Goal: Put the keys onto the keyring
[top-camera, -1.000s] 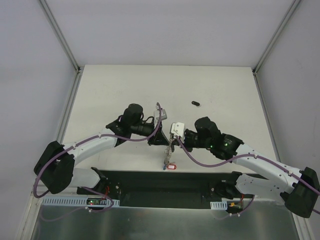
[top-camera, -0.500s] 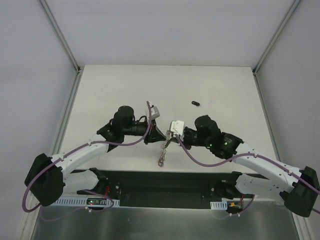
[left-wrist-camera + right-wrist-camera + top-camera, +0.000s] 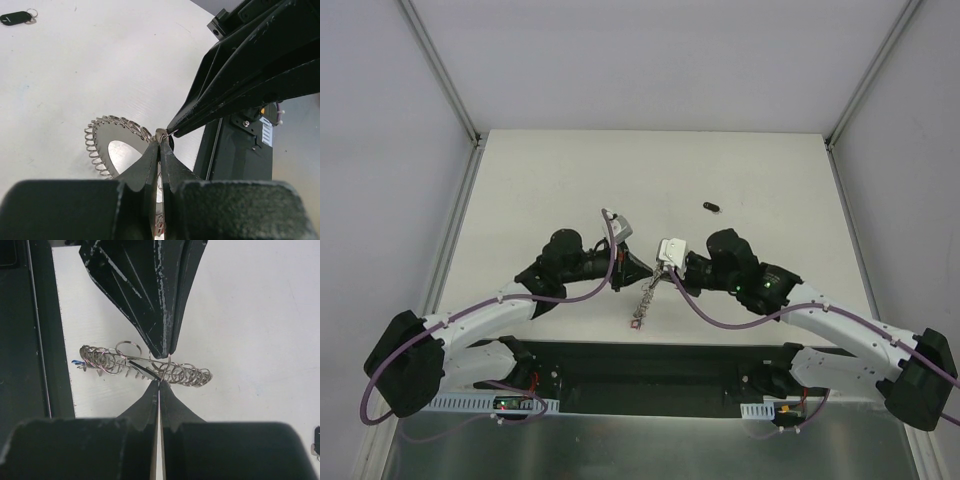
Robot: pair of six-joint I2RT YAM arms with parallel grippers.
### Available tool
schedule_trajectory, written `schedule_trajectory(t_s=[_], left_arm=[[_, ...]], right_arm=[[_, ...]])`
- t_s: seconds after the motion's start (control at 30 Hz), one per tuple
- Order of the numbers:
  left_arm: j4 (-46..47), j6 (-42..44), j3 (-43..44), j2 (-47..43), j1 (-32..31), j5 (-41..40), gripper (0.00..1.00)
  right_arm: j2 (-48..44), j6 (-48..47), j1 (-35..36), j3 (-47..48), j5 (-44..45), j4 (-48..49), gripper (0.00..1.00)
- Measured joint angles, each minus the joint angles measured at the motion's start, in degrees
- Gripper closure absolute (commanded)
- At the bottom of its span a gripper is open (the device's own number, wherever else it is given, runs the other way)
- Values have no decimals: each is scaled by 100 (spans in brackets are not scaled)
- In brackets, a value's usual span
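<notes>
Well, a white table (image 3: 550, 180) is lying under both arms, and pale grey walls (image 3: 620, 60) are standing around it on three sides. A black strip (image 3: 650, 365) is running along the near edge, where the arms are bolted on.

The keyring (image 3: 644, 298) is being held up near the middle of the table, between the two arms. It is showing its thin edge to the top camera, so it is looking like a short line. That line is running from the gripper tips toward the black strip, leaning a little left, with a red tag (image 3: 636, 323) at the low end.

The left gripper (image 3: 160, 146) is squeezing tight on a wire loop at the keyring's rim. The right gripper (image 3: 159, 384) is pinching tight at the same spot from the other side.

One small black key (image 3: 711, 207) is lying alone farther back, well apart from the keyring.
</notes>
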Motion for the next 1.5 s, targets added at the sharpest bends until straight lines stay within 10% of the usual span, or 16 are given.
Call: schedule_trajectory(t_s=[0.8, 0.9, 1.17, 1.5], left_arm=[[2214, -529, -1001, -2, -704, -2151, 99], [2310, -575, -1119, -37, -704, -2155, 77], [1875, -505, -1191, -575, -695, -2162, 58], [302, 131, -597, -551, -199, -992, 60]], right_arm=[[168, 114, -81, -2, 103, 168, 99], [166, 129, -81, -9, 111, 166, 99], [111, 125, -81, -13, 72, -46, 99], [101, 103, -76, -13, -7, -111, 99]])
